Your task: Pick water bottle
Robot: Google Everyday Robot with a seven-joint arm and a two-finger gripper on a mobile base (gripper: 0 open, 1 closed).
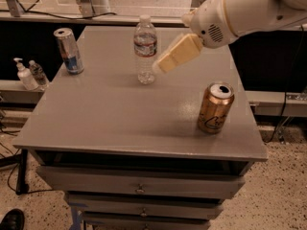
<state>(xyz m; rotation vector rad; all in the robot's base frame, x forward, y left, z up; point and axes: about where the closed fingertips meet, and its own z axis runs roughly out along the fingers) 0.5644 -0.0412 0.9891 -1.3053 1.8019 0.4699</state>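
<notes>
The water bottle (145,49) stands upright at the back middle of the grey table (105,114). It is clear ribbed plastic with a white cap and a red-white-dark label band. My gripper (163,66) comes in from the upper right on a white arm. Its cream tip points down-left and sits just right of the bottle at mid height, close beside it; I cannot tell whether it touches.
A gold can (216,108) stands upright at the right front. A slim silver-blue can (68,51) stands at the back left. A white pump dispenser (23,74) and a tiny clear bottle (37,74) sit on a ledge left of the table. Drawers lie below the tabletop.
</notes>
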